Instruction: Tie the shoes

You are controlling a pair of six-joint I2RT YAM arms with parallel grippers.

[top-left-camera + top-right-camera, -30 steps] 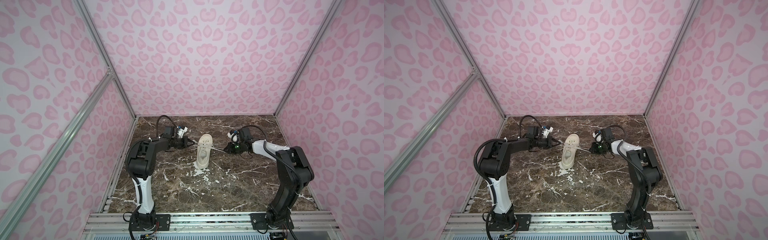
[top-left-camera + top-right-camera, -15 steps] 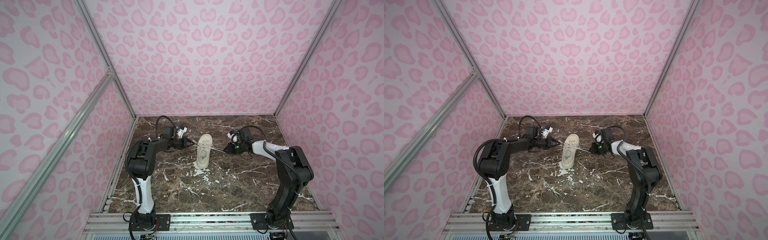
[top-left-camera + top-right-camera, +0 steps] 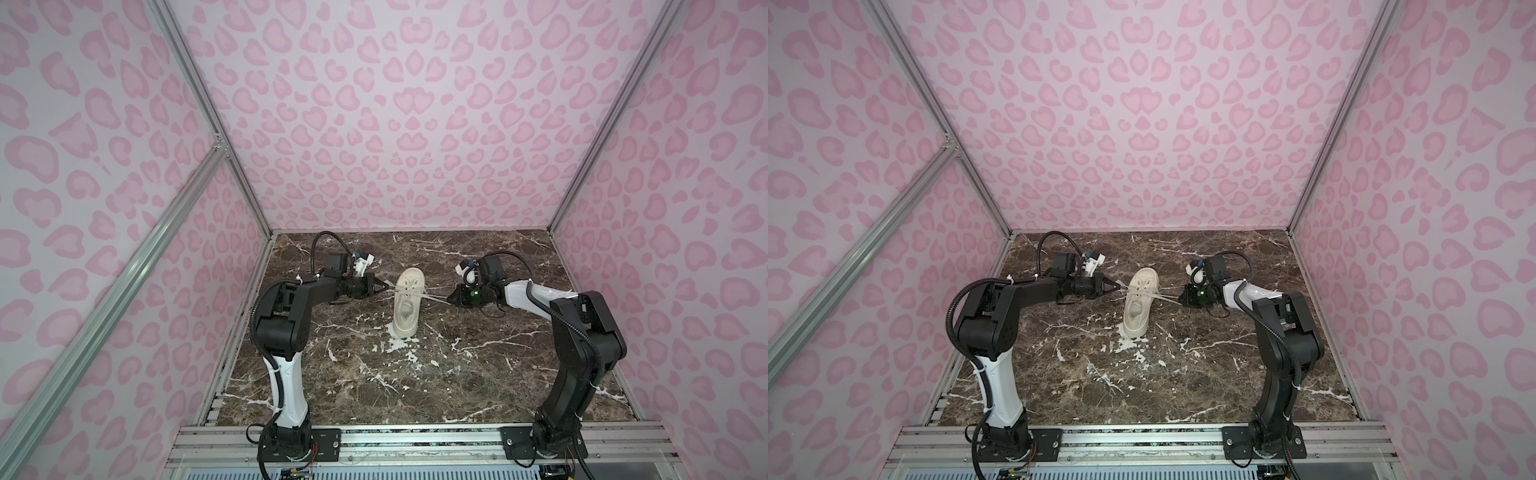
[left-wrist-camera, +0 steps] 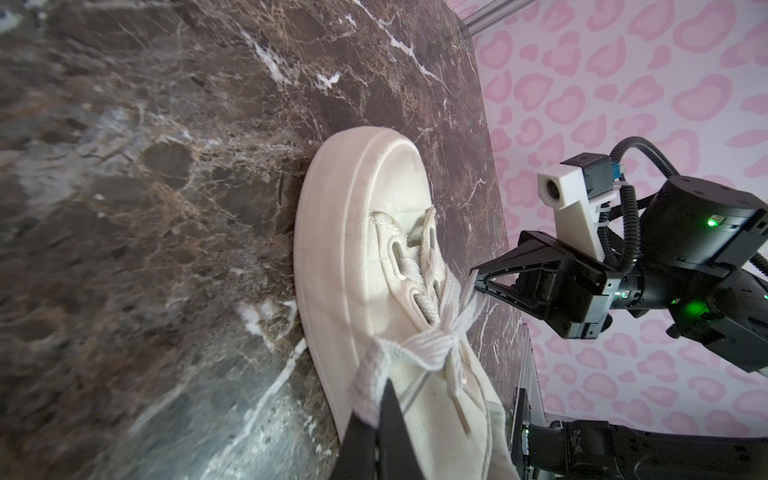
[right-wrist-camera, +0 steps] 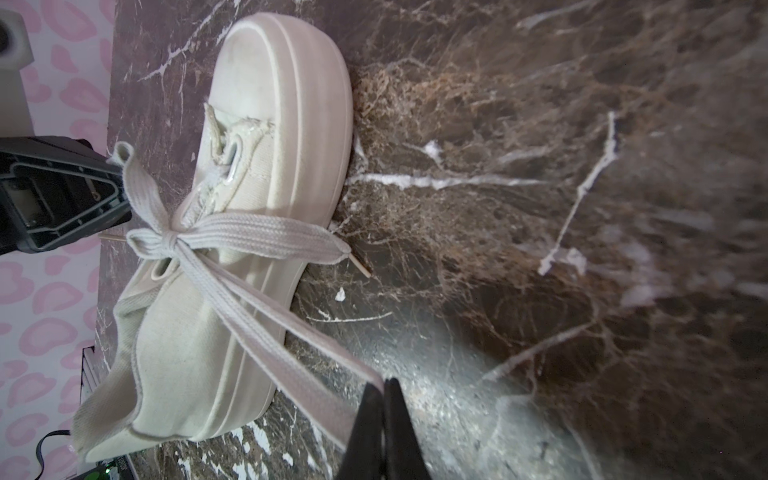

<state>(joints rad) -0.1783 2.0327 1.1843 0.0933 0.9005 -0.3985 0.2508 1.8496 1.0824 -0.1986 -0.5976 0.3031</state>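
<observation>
Centre-back of the marble table (image 3: 478, 374): cream sneaker (image 3: 406, 305) upright on its sole, toe toward the back wall (image 3: 395, 124), between the two arms; left gripper (image 3: 385, 286) jaws fully closed, pinching a lace loop (image 5: 139, 183) just beside the shoe's left flank; right gripper (image 3: 450, 298) likewise clamped tight on a flat lace strand (image 5: 270, 320), taut off the right side; both meet at a knot (image 5: 166, 241) over the tongue; free lace end (image 5: 291, 243) drapes over the sole, tip on the table.
</observation>
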